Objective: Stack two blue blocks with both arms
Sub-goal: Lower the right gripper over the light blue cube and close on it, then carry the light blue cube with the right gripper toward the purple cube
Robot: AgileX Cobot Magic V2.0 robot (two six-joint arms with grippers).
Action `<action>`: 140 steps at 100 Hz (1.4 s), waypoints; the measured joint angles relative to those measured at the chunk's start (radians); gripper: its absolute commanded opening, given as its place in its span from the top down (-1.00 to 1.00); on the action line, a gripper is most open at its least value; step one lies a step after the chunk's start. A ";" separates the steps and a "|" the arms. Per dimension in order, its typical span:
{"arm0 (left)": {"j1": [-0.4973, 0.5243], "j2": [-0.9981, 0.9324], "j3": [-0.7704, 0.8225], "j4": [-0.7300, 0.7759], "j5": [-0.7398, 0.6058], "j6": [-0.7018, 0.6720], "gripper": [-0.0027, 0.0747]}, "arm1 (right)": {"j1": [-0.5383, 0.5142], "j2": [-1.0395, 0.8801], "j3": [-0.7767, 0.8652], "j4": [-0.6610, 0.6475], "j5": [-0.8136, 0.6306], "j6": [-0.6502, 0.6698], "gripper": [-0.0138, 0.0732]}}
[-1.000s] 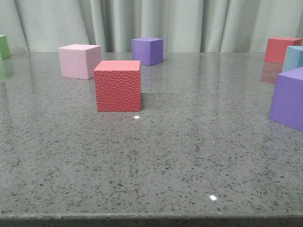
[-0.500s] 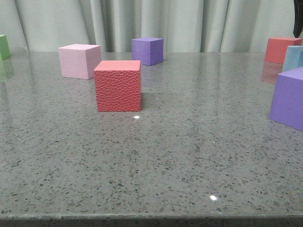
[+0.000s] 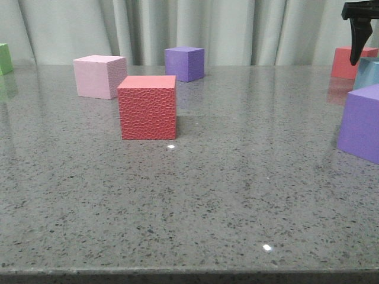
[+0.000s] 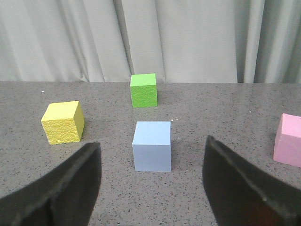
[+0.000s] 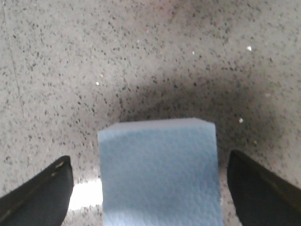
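One light blue block (image 4: 152, 146) stands on the table in the left wrist view, ahead of my open left gripper (image 4: 151, 188) and centred between its dark fingers (image 4: 70, 188), not touching them. The other blue block (image 5: 160, 169) fills the lower middle of the right wrist view, between the open right gripper's (image 5: 157, 195) spread fingertips (image 5: 44, 190), with gaps on both sides. In the front view this block (image 3: 367, 72) shows at the far right edge, with one dark finger of the right gripper (image 3: 359, 32) hanging just above it. The left gripper is out of the front view.
In the front view: a textured red cube (image 3: 147, 107), a pink cube (image 3: 98, 76), a purple cube (image 3: 185, 63) at the back, a large purple cube (image 3: 361, 121) at the right edge, a red cube (image 3: 349, 62) and a green cube (image 3: 5, 58). The left wrist view shows a yellow cube (image 4: 63, 122), a green cube (image 4: 143, 90) and a pink cube (image 4: 289, 146).
My right gripper has come down into the front view at the top right, above the blue block. The blocks have not moved.
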 measured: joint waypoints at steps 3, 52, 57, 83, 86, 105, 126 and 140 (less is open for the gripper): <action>0.000 0.000 0.000 0.000 0.000 0.000 -0.26 | 0.000 0.009 -0.011 0.000 0.000 -0.002 -0.80; 0.000 0.000 0.000 0.000 0.000 0.000 -0.26 | 0.000 0.063 -0.047 0.013 0.034 -0.022 -0.24; 0.000 0.000 0.000 0.000 0.000 0.000 -0.26 | 0.000 0.063 -0.047 0.013 0.036 -0.022 -0.18; 0.000 0.000 0.000 0.000 0.000 0.000 -0.26 | 0.000 0.066 -0.087 0.013 0.079 -0.023 -0.07; 0.000 0.000 0.000 0.000 0.000 0.000 -0.26 | 0.002 0.066 -0.101 0.013 0.091 -0.023 -0.07; 0.000 0.000 0.000 0.000 0.000 0.000 -0.26 | 0.048 0.068 -0.207 0.013 0.164 -0.023 -0.07; 0.000 0.000 0.000 0.000 0.000 0.000 -0.26 | 0.163 0.068 -0.251 0.019 0.179 -0.004 -0.07; 0.000 0.000 0.000 0.000 0.000 0.000 -0.26 | 0.253 0.068 -0.252 0.022 0.171 0.045 -0.07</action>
